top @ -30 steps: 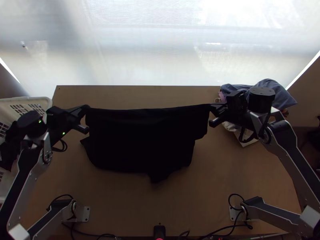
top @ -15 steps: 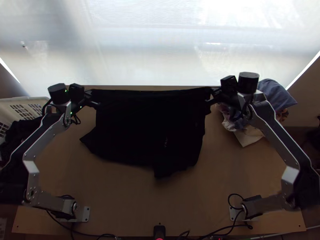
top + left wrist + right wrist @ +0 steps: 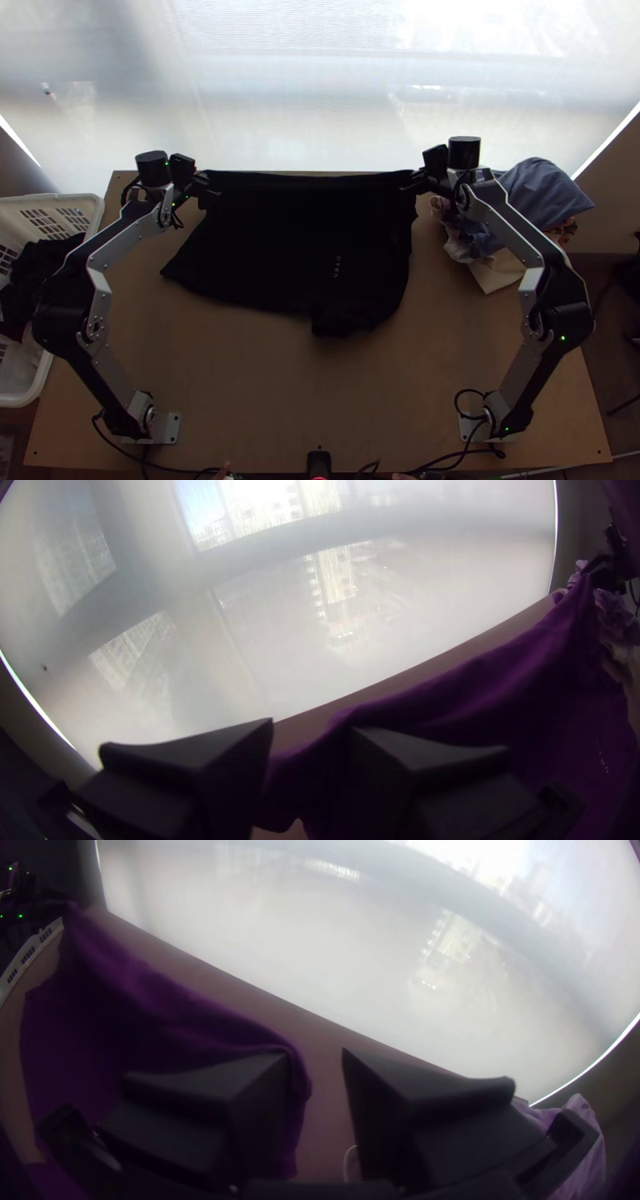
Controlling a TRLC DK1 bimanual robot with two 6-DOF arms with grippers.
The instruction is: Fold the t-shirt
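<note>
Top view: black fabric t-shirt [image 3: 296, 240] is laid roughly out on the light wooden bench [image 3: 264, 368], probably so it's kept flat. Left wrist view: left gripper [image 3: 312, 725] is open around it, presumably for release. Right wrist view: right gripper [image 3: 317, 1052], jaws opened too.

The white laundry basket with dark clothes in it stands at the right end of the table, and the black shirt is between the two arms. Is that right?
Not quite: the top view shows the white laundry basket at the table's left end. The rest holds: dark clothes inside, black shirt between left arm and right arm.
</note>
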